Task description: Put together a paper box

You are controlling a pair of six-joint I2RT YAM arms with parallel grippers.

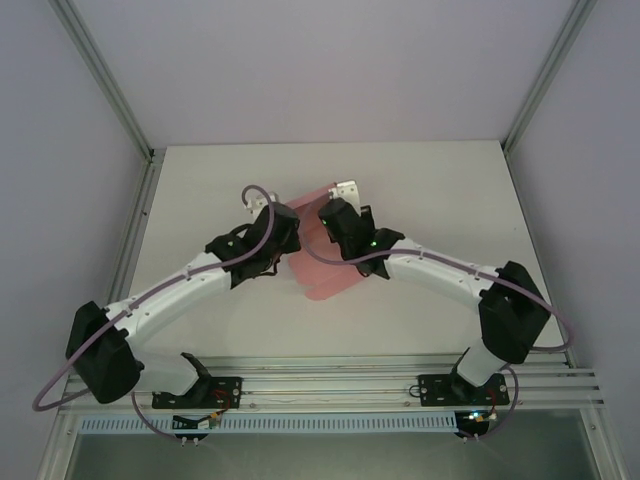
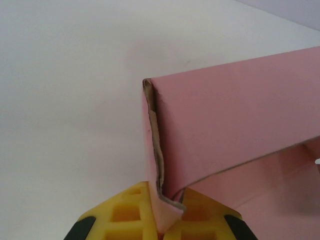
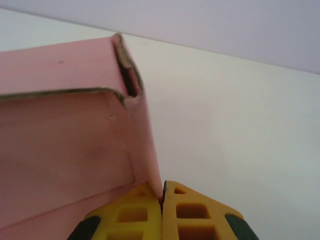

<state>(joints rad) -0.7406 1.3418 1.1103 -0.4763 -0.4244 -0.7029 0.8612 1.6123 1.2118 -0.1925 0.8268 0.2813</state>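
The paper box (image 1: 325, 275) is a pink, partly folded sheet held up over the middle of the white table, between my two grippers. My left gripper (image 1: 290, 232) is shut on a folded corner of it. In the left wrist view the yellow fingertips (image 2: 135, 210) pinch the pink corner of the paper box (image 2: 240, 115), whose wall rises above them. My right gripper (image 1: 326, 214) is shut on the opposite side. In the right wrist view its yellow fingertips (image 3: 192, 210) clamp the thin edge of a wall of the paper box (image 3: 65, 145), with a flap folded over at the top.
A small white piece (image 1: 346, 189) shows just behind the right gripper. Aluminium posts (image 1: 128, 120) and grey walls close in the table at left and right. The rail (image 1: 330, 385) carrying both arm bases runs along the near edge.
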